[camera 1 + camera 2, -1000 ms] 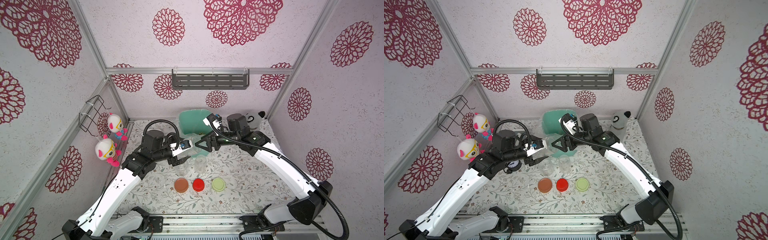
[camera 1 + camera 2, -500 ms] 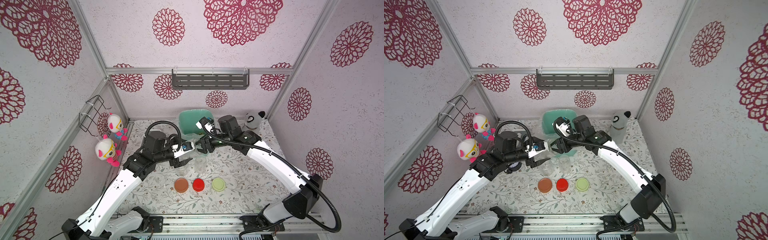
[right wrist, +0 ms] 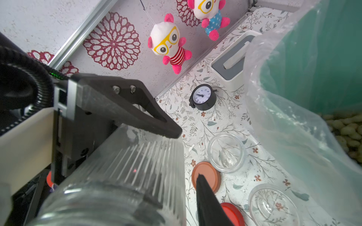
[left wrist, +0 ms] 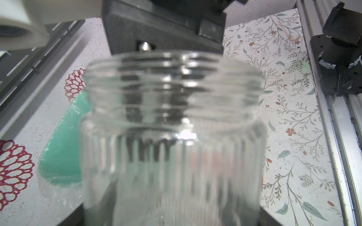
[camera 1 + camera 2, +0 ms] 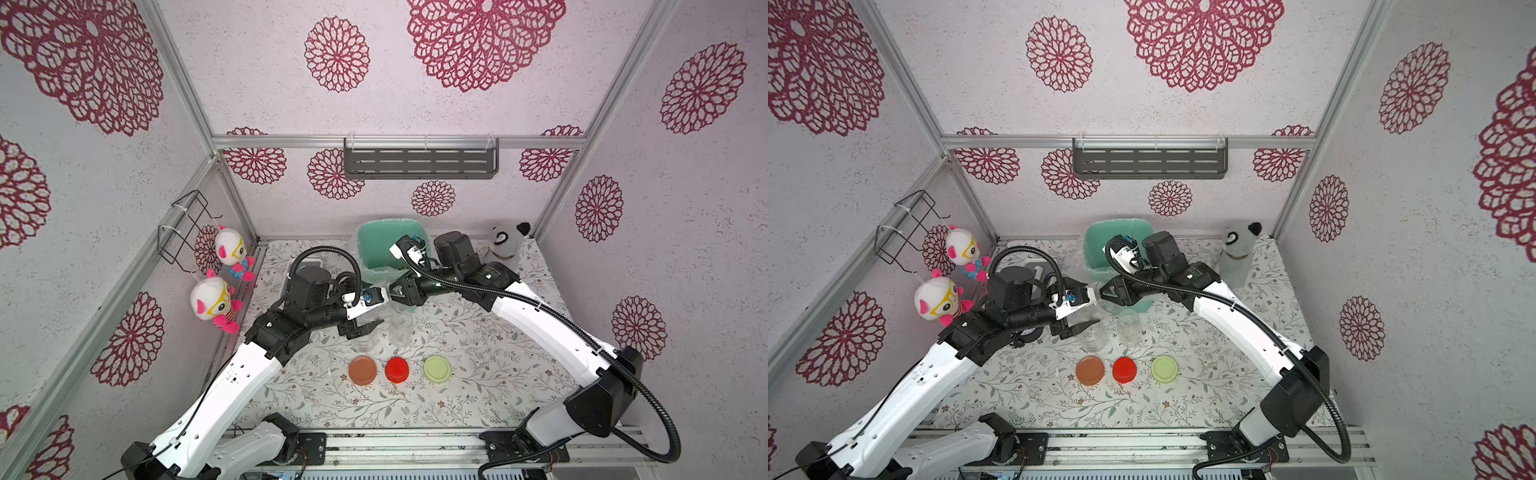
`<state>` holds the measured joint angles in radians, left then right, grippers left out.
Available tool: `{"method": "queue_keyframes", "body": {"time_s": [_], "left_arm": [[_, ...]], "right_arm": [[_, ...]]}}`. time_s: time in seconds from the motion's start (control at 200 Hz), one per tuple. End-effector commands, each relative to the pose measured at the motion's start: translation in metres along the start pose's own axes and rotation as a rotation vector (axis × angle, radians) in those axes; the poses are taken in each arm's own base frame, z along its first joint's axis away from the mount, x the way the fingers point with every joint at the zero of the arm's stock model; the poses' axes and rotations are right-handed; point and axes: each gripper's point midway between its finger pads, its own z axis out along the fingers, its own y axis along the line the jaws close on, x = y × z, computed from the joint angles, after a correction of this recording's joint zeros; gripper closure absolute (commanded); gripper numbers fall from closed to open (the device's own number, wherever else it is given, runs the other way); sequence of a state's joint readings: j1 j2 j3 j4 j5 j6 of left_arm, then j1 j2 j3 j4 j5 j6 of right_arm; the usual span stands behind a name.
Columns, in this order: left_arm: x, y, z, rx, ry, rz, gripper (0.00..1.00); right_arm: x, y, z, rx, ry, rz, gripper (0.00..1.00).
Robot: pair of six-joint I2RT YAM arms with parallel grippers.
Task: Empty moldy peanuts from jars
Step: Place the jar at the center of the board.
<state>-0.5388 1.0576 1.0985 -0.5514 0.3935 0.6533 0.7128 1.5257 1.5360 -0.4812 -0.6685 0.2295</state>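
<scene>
Since one second ago your right arm has swung over toward the left one, and your right pincer [image 3: 191, 154] has narrowed much at the mouth of the jar [image 3: 127, 176] that the left pincer [image 5: 372, 316] holds. In the right wrist view you see one black finger [image 3: 109, 101] of the left pincer lying along the ribbed side of this jar, and one finger of the right pincer to the right of the jar. Whether your right pincer already presses on the glass I cannot tell, because the glass is blurred there.

Your left pincer has not changed: it is closed on the body of the same jar. The jar lies on its side above the table [image 5: 478, 395], with the threaded mouth turned toward the right pincer.

Near it, toward the front, two other jars [image 5: 365, 343] stand upright and open, side by side.

Closer to the front edge lie, in one row, the brown lid [image 5: 363, 370], the red lid [image 5: 397, 369] and the pale green lid [image 5: 436, 369].

Behind the pincers stands the mint-green bin [image 5: 374, 241] with a clear plastic liner. The moldy peanuts [image 3: 350, 133] lie as a heap on its bottom.
</scene>
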Motion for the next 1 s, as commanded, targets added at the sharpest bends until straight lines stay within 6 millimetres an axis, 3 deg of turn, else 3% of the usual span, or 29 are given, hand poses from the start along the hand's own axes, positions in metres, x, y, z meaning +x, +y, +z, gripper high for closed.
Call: {"method": "queue_keyframes", "body": {"time_s": [0.0, 0.34, 0.5, 0.685, 0.735, 0.755, 0.996], "left_arm": [[-0.023, 0.011, -0.009, -0.059, -0.087, 0.032, 0.94], [-0.016, 0.016, -0.005, -0.097, -0.073, 0.010, 0.72], [-0.008, 0.019, -0.003, -0.134, -0.054, -0.009, 0.48], [0.006, 0.016, 0.001, -0.131, -0.020, -0.031, 0.26], [0.009, 0.016, 0.001, -0.134, -0.014, -0.041, 0.13], [0.011, 0.015, 0.002, -0.131, -0.012, -0.045, 0.00], [0.020, 0.014, 0.001, -0.149, -0.012, -0.073, 0.03]], "right_arm": [[-0.008, 0.014, -0.005, -0.040, -0.042, -0.016, 0.74], [-0.013, 0.019, -0.009, -0.051, -0.073, -0.033, 0.91], [-0.015, 0.019, -0.015, -0.037, -0.098, -0.046, 1.00], [-0.018, 0.015, -0.024, -0.005, -0.128, -0.048, 1.00], [-0.019, 0.013, -0.028, 0.004, -0.136, -0.045, 1.00], [-0.019, 0.011, -0.028, 0.008, -0.138, -0.045, 1.00], [-0.018, 0.002, -0.046, 0.048, -0.161, -0.039, 1.00]]}}
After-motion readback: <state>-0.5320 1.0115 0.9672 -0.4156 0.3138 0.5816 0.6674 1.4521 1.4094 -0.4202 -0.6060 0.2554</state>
